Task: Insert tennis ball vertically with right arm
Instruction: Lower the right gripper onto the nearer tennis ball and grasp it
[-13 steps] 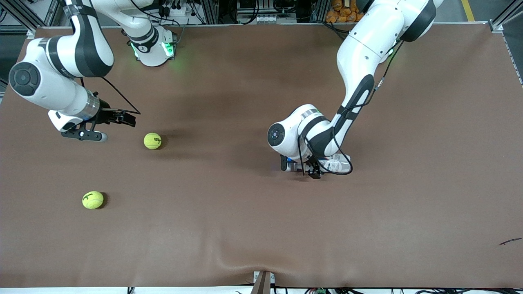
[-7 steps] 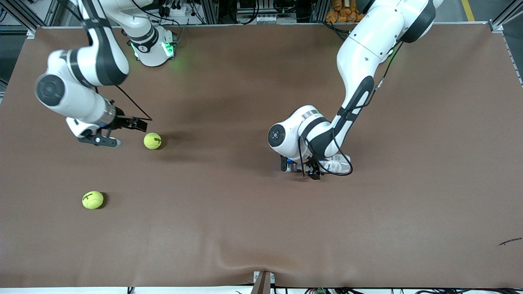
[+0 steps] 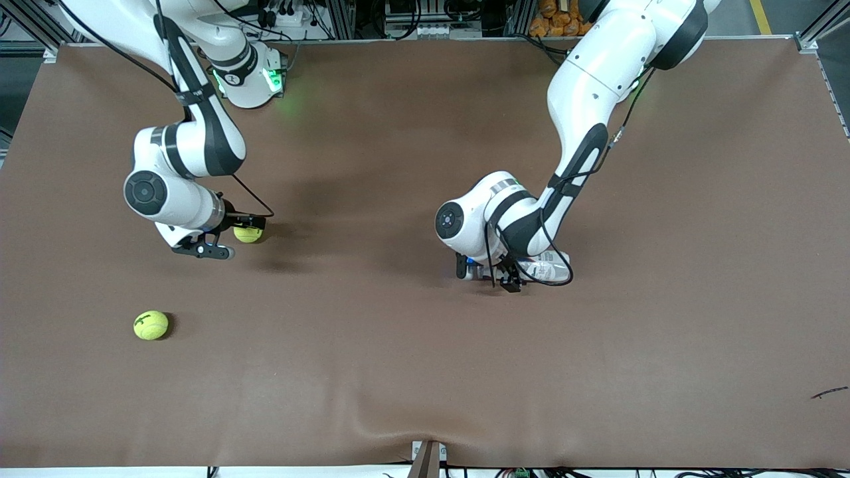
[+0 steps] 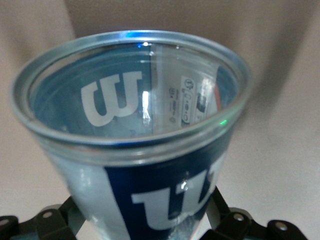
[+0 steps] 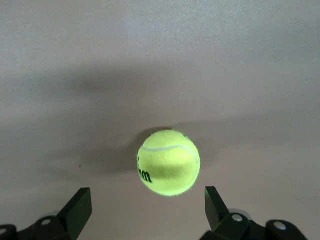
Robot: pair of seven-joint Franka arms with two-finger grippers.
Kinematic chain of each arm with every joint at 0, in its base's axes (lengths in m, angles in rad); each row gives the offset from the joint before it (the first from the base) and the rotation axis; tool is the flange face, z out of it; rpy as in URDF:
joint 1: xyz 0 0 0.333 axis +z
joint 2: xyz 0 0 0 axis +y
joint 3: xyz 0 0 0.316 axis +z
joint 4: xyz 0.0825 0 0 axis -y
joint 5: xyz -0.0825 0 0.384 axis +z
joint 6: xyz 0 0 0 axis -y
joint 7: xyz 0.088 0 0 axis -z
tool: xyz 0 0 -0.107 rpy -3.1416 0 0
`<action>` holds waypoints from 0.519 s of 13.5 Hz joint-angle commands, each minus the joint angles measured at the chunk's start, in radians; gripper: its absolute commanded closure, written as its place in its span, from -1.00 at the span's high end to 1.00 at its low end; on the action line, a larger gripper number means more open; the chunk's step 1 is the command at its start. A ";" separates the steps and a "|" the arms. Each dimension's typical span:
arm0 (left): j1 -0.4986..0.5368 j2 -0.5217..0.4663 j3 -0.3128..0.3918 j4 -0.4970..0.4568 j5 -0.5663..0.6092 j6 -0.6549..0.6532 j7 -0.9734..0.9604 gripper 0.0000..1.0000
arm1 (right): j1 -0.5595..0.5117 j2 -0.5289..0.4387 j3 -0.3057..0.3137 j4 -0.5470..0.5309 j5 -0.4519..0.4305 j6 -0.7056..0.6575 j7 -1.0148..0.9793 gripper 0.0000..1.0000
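While the right tool (image 3: 234, 240) hangs over the tabletop (image 3: 398, 372) toward the right arm's end, its fingers (image 5: 75, 207) are spread wide with nothing between them. Tennis ball (image 5: 168, 162) sits on the tabletop just ahead of the fingertips, centred on the gap, not touching either one. Front view agrees: that ball (image 3: 248, 233) is partly covered by the tool and the wrist. Black lettering on its felt faces the wrist camera.

Second tennis ball (image 3: 151, 325) lies nearer the front camera than the tool, well apart from it, toward the same end of the tabletop. Nothing is touching it.

Left tool (image 3: 493, 273) is down at the tabletop near the middle, waiting, open fingers straddling a clear Wilson ball can (image 4: 135, 130). The can has a blue label with a white W, and its open mouth points at the left wrist camera. Fingers (image 4: 52, 222) bracket the can body on both sides. In the front view only part of the can (image 3: 548, 269) shows from under the wrist. Can interior looks empty as far as the wrist view shows.
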 commanded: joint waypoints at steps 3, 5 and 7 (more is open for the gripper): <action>0.001 0.016 -0.001 0.019 0.023 0.006 -0.001 0.74 | 0.008 0.039 -0.009 -0.063 0.001 0.152 0.007 1.00; 0.000 0.016 -0.001 0.019 0.023 0.004 -0.004 0.50 | 0.011 0.046 -0.009 -0.100 0.001 0.193 0.010 1.00; 0.000 0.014 -0.001 0.019 0.022 0.004 -0.007 0.48 | 0.011 0.062 -0.009 -0.102 0.001 0.193 0.010 1.00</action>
